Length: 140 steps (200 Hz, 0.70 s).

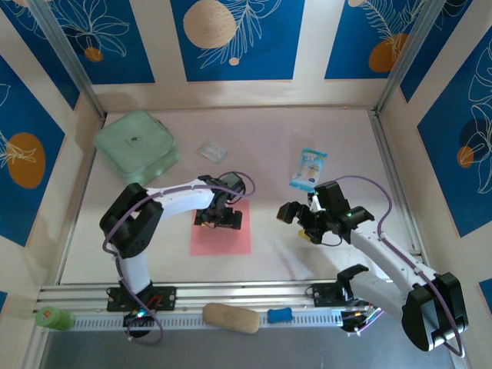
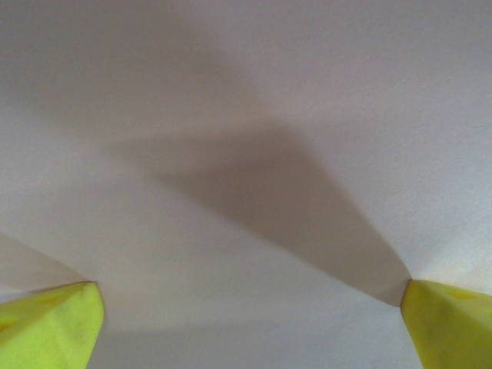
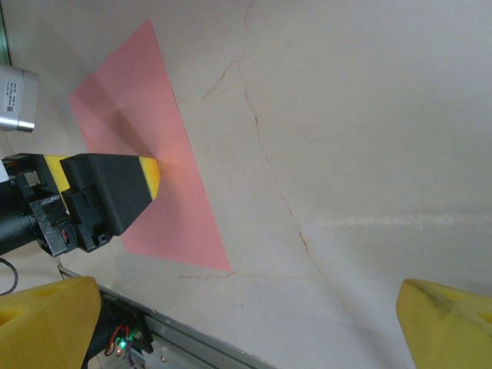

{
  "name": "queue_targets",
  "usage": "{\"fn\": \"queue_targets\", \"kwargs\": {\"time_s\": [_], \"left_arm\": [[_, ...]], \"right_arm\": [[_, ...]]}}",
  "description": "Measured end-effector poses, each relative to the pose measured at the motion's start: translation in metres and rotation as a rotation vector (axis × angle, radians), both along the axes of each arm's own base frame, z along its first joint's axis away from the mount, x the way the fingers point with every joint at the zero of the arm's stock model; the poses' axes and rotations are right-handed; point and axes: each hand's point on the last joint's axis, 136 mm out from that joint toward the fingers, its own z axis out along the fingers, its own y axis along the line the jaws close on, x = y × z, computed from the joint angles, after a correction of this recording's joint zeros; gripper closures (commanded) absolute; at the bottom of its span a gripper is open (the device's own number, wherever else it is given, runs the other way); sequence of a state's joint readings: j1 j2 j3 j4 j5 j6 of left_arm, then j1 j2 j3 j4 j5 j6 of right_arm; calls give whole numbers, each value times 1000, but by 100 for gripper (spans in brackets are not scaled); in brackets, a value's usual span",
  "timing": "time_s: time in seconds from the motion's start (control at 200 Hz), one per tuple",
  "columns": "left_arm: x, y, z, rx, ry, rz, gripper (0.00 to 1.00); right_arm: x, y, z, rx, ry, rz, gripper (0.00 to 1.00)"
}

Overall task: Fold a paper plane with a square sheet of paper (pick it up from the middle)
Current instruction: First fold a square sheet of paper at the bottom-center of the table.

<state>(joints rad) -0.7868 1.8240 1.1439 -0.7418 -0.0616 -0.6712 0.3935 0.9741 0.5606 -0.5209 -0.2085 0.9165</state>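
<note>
Thin salmon-pink square paper sheet [image 1: 223,240] flat on pale bench [image 1: 307,131], near front edge. On sheet's far half: left tool [image 1: 219,218], jaws spread wide, tips down. Beside sheet, over bare bench: right tool [image 1: 302,223], wide open, empty.

sheet [image 1: 221,240]: plain salmon-pink, no print is seen
tabletop [image 3: 369,154]: pale cream-pink, crossed by thin reddish veins
pouch [image 1: 137,142]: mint green
packet [image 1: 308,168]: blue and white
wrapper [image 1: 213,151]: clear
walls [image 1: 231,38]: cream, set with deep blue panels on which orange discs and white leaf outlines are printed
arms [image 1: 173,198]: white, with black joints
cables [image 1: 115,223]: purple
left hand [image 1: 218,219]: black, tipped in yellow
right hand [image 3: 246,327]: yellow fingertips are shown
</note>
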Motion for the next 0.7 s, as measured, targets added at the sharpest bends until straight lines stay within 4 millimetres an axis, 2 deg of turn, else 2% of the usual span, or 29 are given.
{"fn": "queue_targets", "kwargs": {"time_s": [0.7], "left_arm": [[4, -4, 5, 17, -4, 43, 0]], "right_arm": [[0, 2, 4, 3, -7, 8, 1]]}}
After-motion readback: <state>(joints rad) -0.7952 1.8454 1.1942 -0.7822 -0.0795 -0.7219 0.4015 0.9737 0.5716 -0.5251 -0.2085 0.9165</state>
